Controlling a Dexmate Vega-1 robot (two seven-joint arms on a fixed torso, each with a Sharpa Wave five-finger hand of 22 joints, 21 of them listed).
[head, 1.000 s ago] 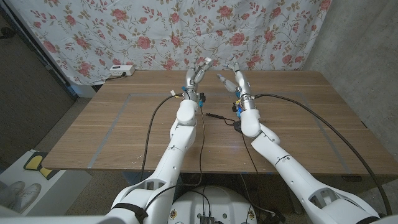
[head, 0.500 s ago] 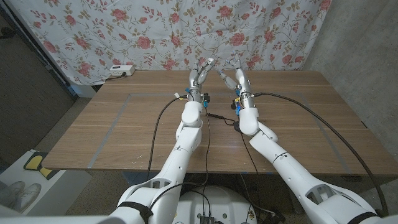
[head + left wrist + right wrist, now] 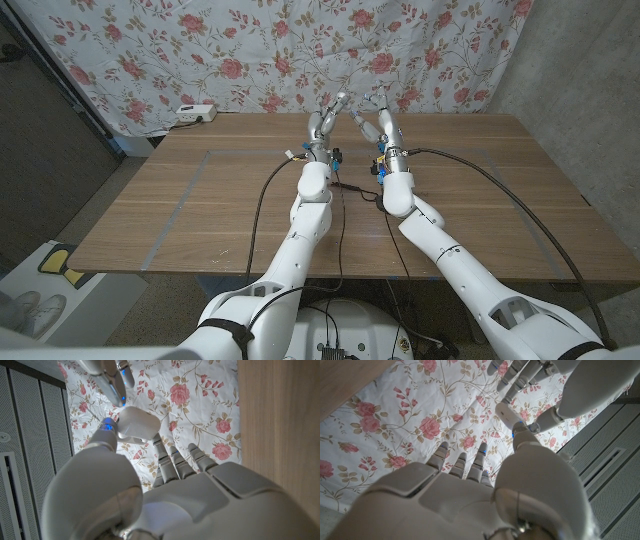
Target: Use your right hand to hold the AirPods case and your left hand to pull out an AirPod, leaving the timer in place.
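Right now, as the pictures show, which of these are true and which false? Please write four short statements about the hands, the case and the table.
1. Both robot hands, left and right, are up over the table's far edge, close together. True.
2. The case lies on the table. False: it is in the air between the two robot hands' fingertips, before the curtain.
3. The curtain has a rose print. True.
4. The white device lies between the two arms. False: it lies at the table's far left, apart from both hands.
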